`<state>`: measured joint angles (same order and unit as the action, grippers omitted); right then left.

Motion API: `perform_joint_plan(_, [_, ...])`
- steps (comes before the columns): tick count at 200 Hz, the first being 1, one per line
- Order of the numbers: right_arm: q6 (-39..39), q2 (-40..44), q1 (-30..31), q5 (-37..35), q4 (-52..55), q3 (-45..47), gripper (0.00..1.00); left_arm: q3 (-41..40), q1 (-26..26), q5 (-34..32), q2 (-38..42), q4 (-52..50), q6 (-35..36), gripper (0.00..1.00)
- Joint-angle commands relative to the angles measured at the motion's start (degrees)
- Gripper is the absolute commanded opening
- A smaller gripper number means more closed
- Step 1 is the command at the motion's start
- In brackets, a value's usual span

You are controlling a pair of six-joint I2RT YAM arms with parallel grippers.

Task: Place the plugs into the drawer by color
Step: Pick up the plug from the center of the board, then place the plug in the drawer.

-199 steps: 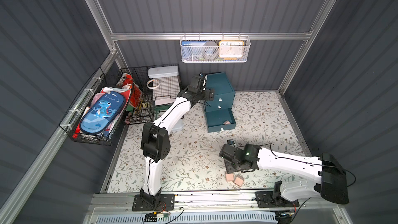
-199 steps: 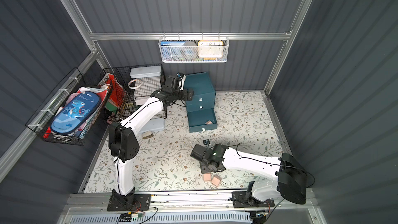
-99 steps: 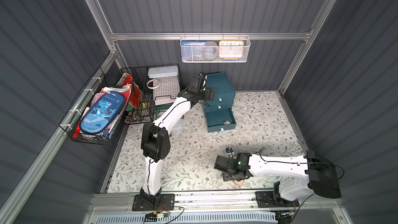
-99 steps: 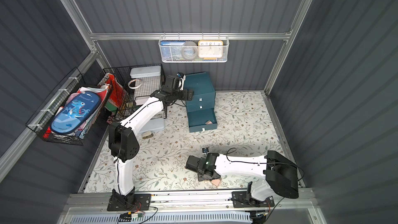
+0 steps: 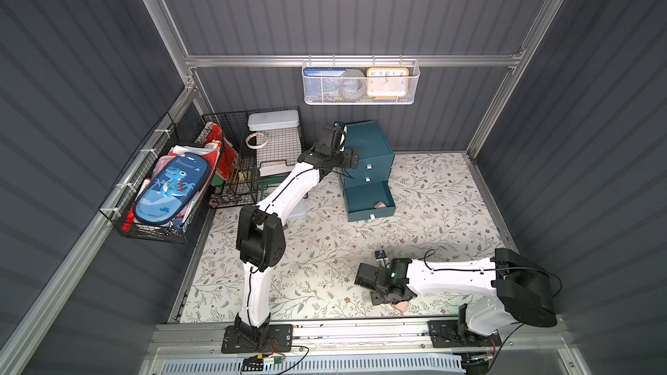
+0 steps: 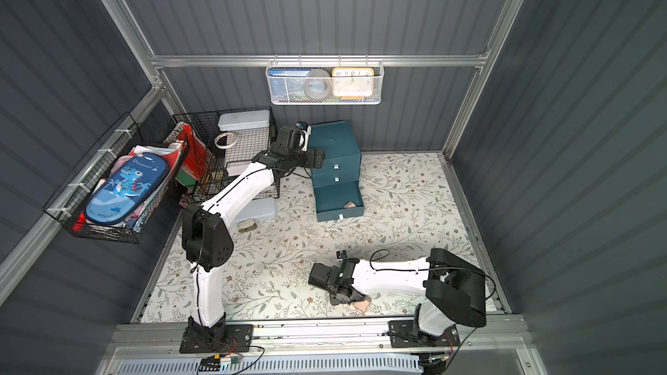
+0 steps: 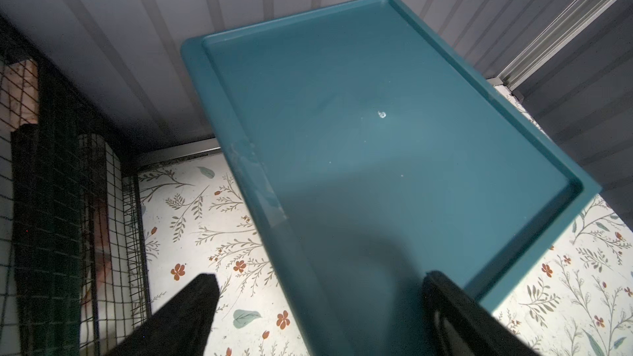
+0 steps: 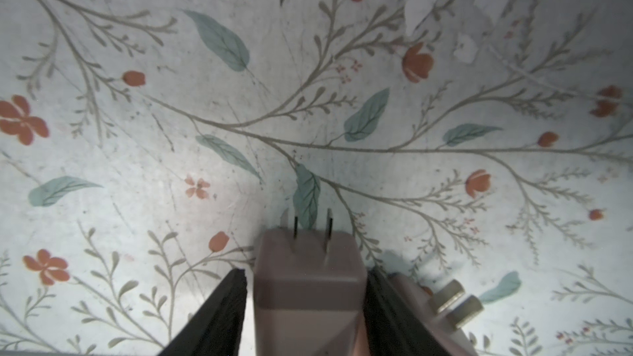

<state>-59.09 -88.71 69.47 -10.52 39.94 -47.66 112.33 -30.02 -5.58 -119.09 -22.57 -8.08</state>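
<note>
The dark teal drawer cabinet [image 5: 368, 142] [image 6: 335, 138] stands at the back, its bottom drawer [image 5: 364, 200] pulled out. One pink plug [image 5: 380, 205] [image 6: 349, 205] lies in that drawer. My left gripper [image 5: 352, 158] [image 7: 318, 289] hangs open over the cabinet's top [image 7: 376, 114], holding nothing. My right gripper [image 5: 382, 299] [image 8: 306, 279] is low at the front edge, straddling a pink plug [image 8: 308, 279] with its prongs pointing away. One finger touches the plug and a thin gap shows at the other. A second pink plug [image 8: 421, 299] [image 5: 400, 306] [image 6: 362, 305] lies just beside it.
A black wire rack [image 5: 252, 160] stands left of the cabinet, and a pale box [image 6: 260, 209] lies under my left arm. A wire basket with a dinosaur pencil case [image 5: 169, 185] hangs on the left wall. A white mesh basket [image 5: 361, 82] hangs on the back wall.
My right arm has swung toward the front edge and come down over the two pink plugs, and its jaws have narrowed. The left arm has not moved.
</note>
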Motion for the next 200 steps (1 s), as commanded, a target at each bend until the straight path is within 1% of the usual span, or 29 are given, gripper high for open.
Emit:
perform_joint_plan(1, [0.2,-1.59,0.22,-0.19,-0.73,0.82,0.56,-2.73,-1.09,0.13,-3.35,-12.5,3.11,0.97])
perform_joint_plan(28, [1.44,-2.85,0.14,-2.09,-0.65,-0.59,0.44,-2.82,-1.16,0.06,-3.37,-12.5,3.15,0.97])
perform_joint_plan(51, [4.98,-3.7,-1.41,-3.72,-0.13,-3.76,0.36,-2.73,-1.13,0.09,-3.27,-12.49,3.08,0.97])
perform_joint_plan(67, [9.78,-4.02,-4.82,-3.89,-0.36,-6.98,0.31,-2.82,-1.18,0.09,-3.3,-12.5,3.06,0.97])
perform_joint_plan(88, [18.76,-4.57,-12.16,-4.14,-0.58,-13.09,0.26,-3.0,-1.18,0.14,-3.1,-12.41,2.89,0.97])
perform_joint_plan(112, [29.53,-6.8,-21.13,-4.98,-0.21,-21.42,0.25,-3.26,-1.35,0.22,-2.9,-12.2,2.89,0.97])
perform_joint_plan(129, [35.48,-9.9,-26.06,-4.91,-1.73,-27.4,0.25,-3.17,-1.44,0.31,-2.97,-12.15,2.89,0.97])
perform_joint_plan(142, [38.39,-13.35,-29.09,-4.66,-2.19,-32.17,0.25,-3.17,-1.44,0.33,-3.04,-12.06,2.98,0.97])
perform_joint_plan(175, [43.65,-22.17,-33.17,-2.77,-3.19,-42.32,0.24,-2.76,-1.44,0.56,-3.26,-12.15,3.07,0.98])
perform_joint_plan(200, [46.09,-26.79,-34.82,-1.72,-4.0,-46.61,0.25,-2.65,-1.44,0.55,-3.26,-12.45,3.32,0.97])
